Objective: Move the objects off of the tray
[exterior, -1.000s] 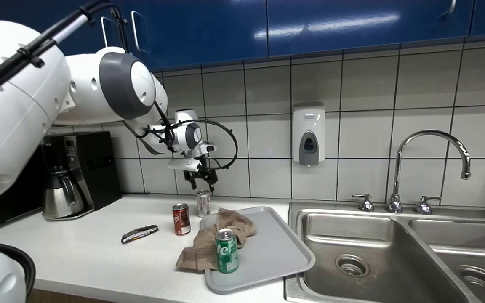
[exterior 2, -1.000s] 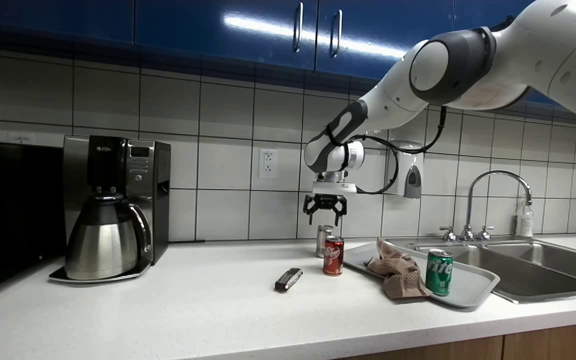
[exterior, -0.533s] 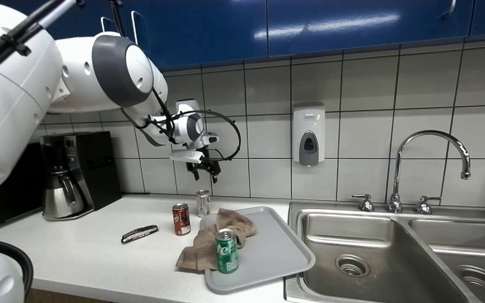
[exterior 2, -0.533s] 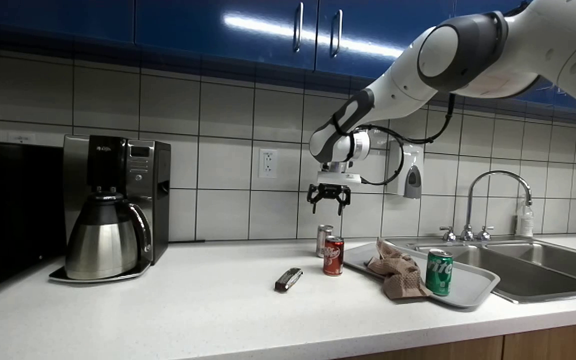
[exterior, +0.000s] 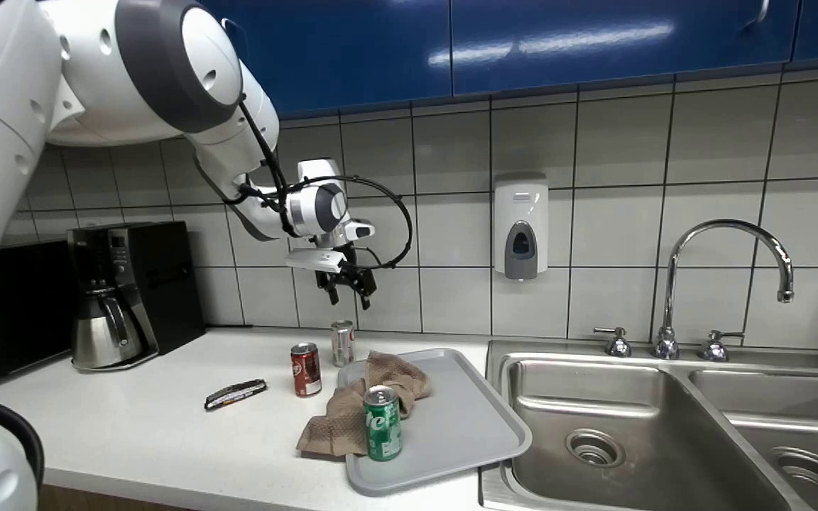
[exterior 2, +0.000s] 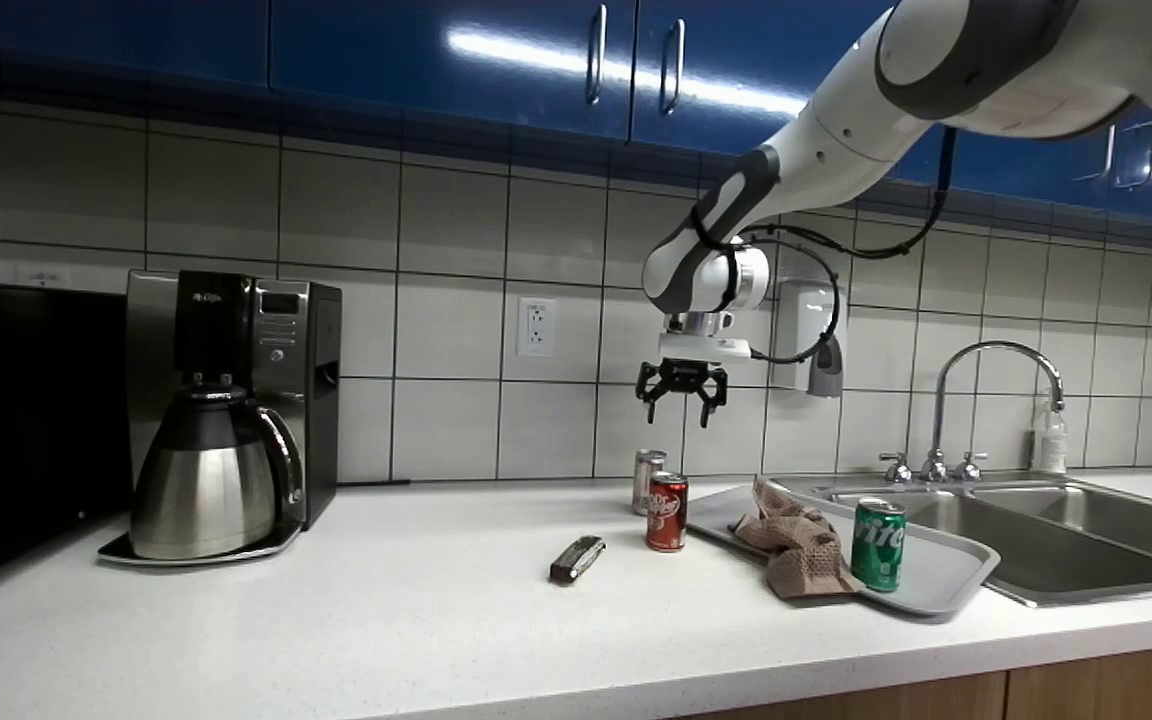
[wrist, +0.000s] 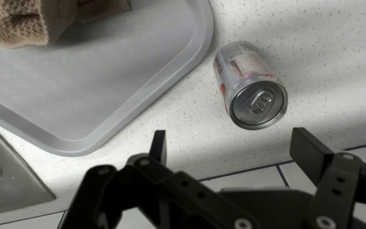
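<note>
My gripper (exterior 2: 678, 418) hangs open above the counter near the tiled wall, nothing between its fingers. Below it the silver can (wrist: 246, 82) stands upright on the counter, just off the tray's corner. The dark red can (exterior: 306, 370) is upright on the counter too, in front of the silver one. On the light grey tray (exterior: 459, 411) stands the green can (exterior: 383, 424), near the rim. Beside that can, the crumpled brown cloth rag (exterior 2: 806, 550) lies partly on the tray and spills over its rim onto the counter.
A thin black curved item (exterior: 236, 394) lies on the counter. The coffee maker (exterior 2: 216, 450) occupies the far end. The tray's edge overlaps the steel sink (exterior: 498, 454); a tall faucet (exterior: 672, 284) rises behind it. A soap dispenser (exterior: 520, 227) hangs on the wall.
My gripper has risen from above the silver can and shifted toward the sink side, staying open. The cans, rag and tray have not moved.
</note>
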`<state>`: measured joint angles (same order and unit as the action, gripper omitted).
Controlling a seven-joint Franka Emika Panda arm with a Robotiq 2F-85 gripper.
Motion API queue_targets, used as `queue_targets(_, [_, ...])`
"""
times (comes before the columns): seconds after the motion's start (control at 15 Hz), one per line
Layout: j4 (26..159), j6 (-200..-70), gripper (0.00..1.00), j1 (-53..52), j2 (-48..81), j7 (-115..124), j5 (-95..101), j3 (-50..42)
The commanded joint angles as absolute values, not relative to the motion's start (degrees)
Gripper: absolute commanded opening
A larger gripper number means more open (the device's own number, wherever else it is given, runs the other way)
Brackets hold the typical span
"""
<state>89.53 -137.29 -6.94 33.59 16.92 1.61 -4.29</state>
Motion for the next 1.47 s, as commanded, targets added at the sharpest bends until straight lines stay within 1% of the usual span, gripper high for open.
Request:
queue_targets(0.0, [100.53, -140.42, 1.0, -5.8, 25.69, 15.53, 1.79, -3.85])
queue_targets(0.73, [121.54, -145.47, 1.0, -2.61, 9.69, 15.32, 1.75, -4.46])
queue_targets(1.4, [134.54, -146.65, 1.0, -0.02, -1.52, 17.43, 4.6, -5.36])
